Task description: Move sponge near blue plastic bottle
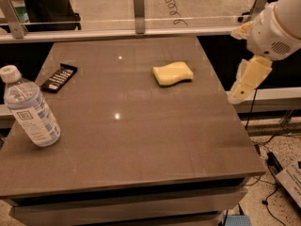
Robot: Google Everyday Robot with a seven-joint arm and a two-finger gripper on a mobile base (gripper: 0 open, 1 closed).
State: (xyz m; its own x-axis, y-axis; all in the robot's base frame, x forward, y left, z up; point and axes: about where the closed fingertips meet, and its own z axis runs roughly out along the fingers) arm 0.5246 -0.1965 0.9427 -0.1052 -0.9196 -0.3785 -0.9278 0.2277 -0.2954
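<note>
- Grey-brown table [141, 140] fills most of our view; a glass-and-metal rail [138, 11] runs behind its far edge, with speckled floor and cables at 4 o'clock.
- We note the sponge [173, 73] lying flat on the far right part of the tabletop, pale yellow with wavy edges and nothing touching it.
- We see the gripper [249, 78] hanging off the table's right edge, just past the rim and above floor level; the white arm [277, 29] rises from it toward 1 o'clock.
- From the gripper, the sponge lies at about 9 o'clock, near but clearly apart.
- The gripper is fully open; it holds nothing we can see.
- The blue plastic bottle [30, 108] stands upright near the left edge, at 8 o'clock from the sponge and well apart from it.
- A black flat packet [59, 77] lies at 1 o'clock from the bottle.
</note>
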